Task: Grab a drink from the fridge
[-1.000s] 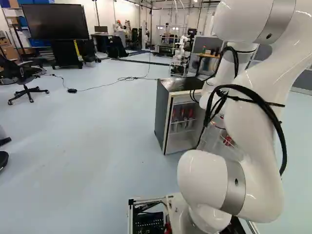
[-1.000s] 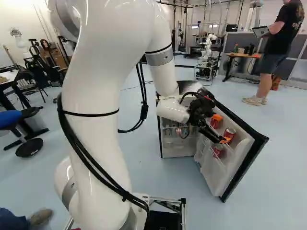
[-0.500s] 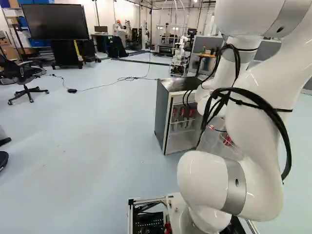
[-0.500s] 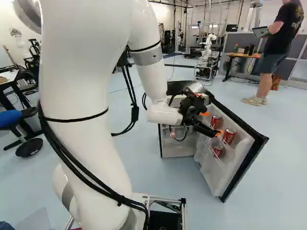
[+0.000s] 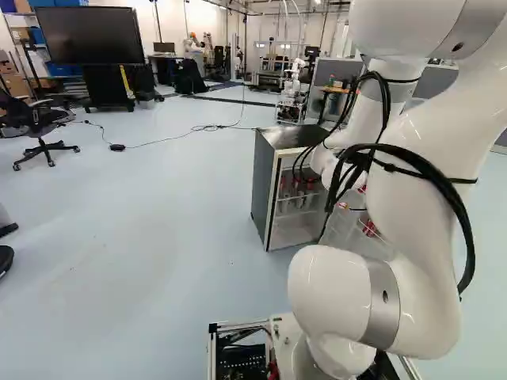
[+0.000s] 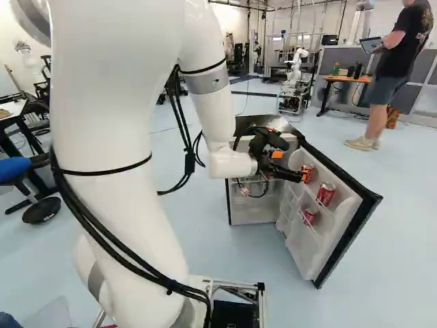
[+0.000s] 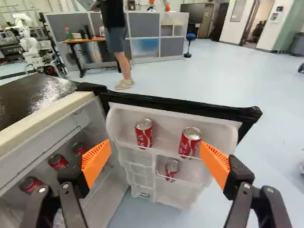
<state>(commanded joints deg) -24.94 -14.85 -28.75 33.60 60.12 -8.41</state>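
A white robot arm [image 6: 232,109] reaches over to a small fridge [image 5: 266,186] with a glossy dark top and grey side, its door [image 6: 334,236] swung wide. At the end of the arm, the black claw [image 6: 291,164] is released, its two fingers parted, beside the open front of the fridge and at the inner face of the door. Three short red drink cans stand upright in the pale, translucent pockets of the fridge's door, each with a silvery lid and pale markings down a shiny side. Two share the upper pocket: one can [image 7: 144,133] nearer the fridge's body, the other [image 7: 189,142] farther out along the door. The third can [image 7: 172,169] sits in the pocket below, behind a clear front lip. Seen from the wrist, the claw [image 7: 156,159] frames the trio, orange pads [image 7: 96,161] wide apart on either side of them. Inside the fridge's shaded body are more red containers [image 7: 58,162], probably cans too, though the shadow there makes it hard to be sure. Well beyond the fridge stands another robot [image 7: 28,42], also white; a large dark screen [image 5: 89,36] occupies the far side of the room.
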